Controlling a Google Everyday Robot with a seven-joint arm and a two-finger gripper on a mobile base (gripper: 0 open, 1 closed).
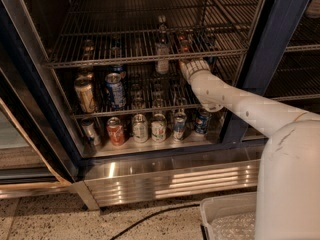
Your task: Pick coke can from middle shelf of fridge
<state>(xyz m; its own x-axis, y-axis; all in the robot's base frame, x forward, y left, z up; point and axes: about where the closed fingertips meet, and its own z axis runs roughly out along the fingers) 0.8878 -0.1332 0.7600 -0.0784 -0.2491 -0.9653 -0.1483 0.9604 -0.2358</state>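
**Robot arm reaching into a fridge for a red can**

A white arm [235, 104] enters the open fridge [280, 44] from 4 o'clock. It ends at the gripper [191, 65], which sits just under the front bar of the top shelf, right of centre. Whether the gripper is open or closed cannot be told.

The coke can [184, 44] stands upright on the middle wire shelf, behind the bar. It is near the gripper, at about 12 o'clock from it, and contact between them cannot be made out. A glass bottle [161, 54] stands close by, at 8 o'clock from the can. More cans fill the racks below, including a blue can [115, 90] at 8 o'clock from the gripper.

This looks like the final approach, with the can not yet lifted. The next move likely calls for straddling the can, closing firmly, then raising it clear of the wire. It can then be drawn back toward 4 o'clock, clear of the bottle.
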